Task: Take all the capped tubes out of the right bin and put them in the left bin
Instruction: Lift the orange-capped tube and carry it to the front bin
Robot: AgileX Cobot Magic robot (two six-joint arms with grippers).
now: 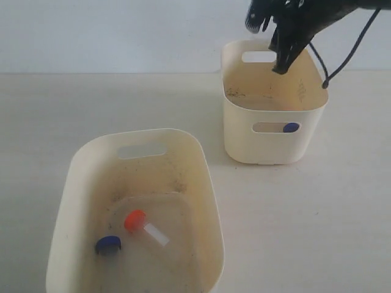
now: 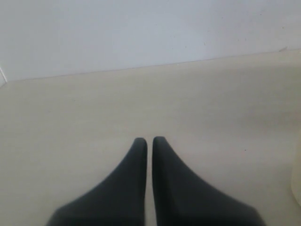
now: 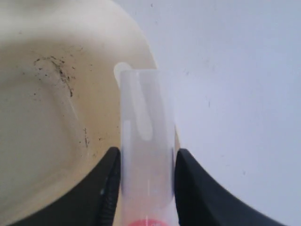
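1. right claw (image 1: 282, 66) above the right bin (image 1: 244, 143), clamped on a clear tube (image 3: 146, 141), seemingly orange-red capped.
2. left claw (image 2: 149, 140) pressed shut, empty, over bare tabletop (image 2: 70, 117).
3. left bin (image 1: 183, 159) holds an orange-red tube (image 1: 143, 227) and a blue tube (image 1: 108, 245); another blue cap (image 1: 291, 127) shows through the right bin's slot.

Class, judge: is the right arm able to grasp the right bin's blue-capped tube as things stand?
Probably not yet: the right gripper is full, shut on an orange-red-capped tube.
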